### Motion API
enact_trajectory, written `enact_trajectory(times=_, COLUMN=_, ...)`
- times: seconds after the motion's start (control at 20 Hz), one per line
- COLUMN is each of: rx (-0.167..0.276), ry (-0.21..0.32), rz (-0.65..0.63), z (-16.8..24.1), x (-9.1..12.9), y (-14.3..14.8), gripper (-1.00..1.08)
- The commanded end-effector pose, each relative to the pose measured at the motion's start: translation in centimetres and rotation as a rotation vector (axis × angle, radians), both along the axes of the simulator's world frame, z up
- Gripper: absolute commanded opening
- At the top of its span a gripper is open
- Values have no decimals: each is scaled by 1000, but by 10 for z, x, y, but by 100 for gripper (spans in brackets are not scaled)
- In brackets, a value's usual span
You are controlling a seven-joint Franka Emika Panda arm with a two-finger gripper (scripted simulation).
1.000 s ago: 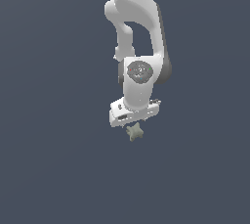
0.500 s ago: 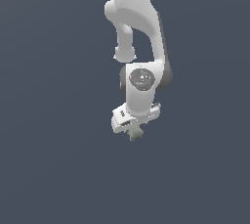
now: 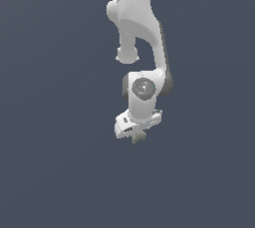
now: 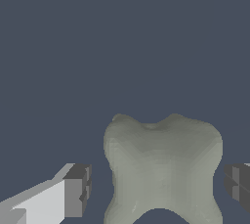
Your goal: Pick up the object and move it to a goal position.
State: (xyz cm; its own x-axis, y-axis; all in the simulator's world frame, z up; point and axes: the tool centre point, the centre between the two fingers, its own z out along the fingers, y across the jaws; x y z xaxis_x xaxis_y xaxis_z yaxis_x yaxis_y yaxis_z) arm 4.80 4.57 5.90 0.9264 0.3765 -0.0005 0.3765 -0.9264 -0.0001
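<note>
so at this point my arm [image 3: 137, 33] was hanging down through the middle of the exterior view, white links stacked up with the round wrist joint facing the camera. my claw [image 3: 135, 133] sat at the very bottom of it, tilted a bit, with the end toward the exterior view's left lower than the other. the object [image 3: 137, 136], that little pale grey-green lumpy star thing, poked out just under the claw, way smaller than the white hand above it. everything around it was flat dark blue-grey, so i couldn't tell from that view whether it was on a surface or hanging in the air.

the wrist view was more useful. the object [image 4: 161, 169] filled the space between my two fingers, lobes sticking out, a notch on one edge and a curved cutout on the other. one dark grey pad [image 4: 78, 191] on its white finger sat beside the object with a thin strip of background showing between them. the other pad [image 4: 238, 184] was right up near the opposite lobe, touching or nearly so. with that gap on one side the claw was open around the object, not clamped on it.
</note>
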Motion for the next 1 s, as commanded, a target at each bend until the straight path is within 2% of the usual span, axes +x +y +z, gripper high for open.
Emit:
enact_trajectory(times=0.0, rx=0, ry=0, rz=1, z=-12, x=0, y=0, gripper=100)
enact_trajectory(times=0.3, rx=0, ry=-1, rz=2, z=-19, x=1, y=0, gripper=100)
enact_trajectory(times=0.35, rx=0, ry=-1, rz=2, z=-19, x=1, y=0, gripper=-100)
enact_trajectory(times=0.95, rx=0, ry=-1, rz=2, z=-19, x=1, y=-1, gripper=-100)
